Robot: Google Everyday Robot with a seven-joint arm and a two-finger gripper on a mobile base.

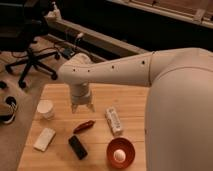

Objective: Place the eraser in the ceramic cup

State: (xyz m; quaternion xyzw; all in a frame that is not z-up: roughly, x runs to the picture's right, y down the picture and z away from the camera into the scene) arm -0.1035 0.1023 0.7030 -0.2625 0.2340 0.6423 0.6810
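The eraser is a small black block lying flat on the wooden table, near the front, left of the red-orange bowl. The ceramic cup is a small white round cup standing at the table's left side. My gripper hangs from the white arm over the middle of the table, pointing down. It is right of the cup and behind the eraser, above a red pepper-like object. It holds nothing that I can see.
A red pepper-like object lies just below the gripper. A white remote-like bar lies to the right, a white flat block at front left. A red-orange bowl holds a white ball. An office chair stands behind left.
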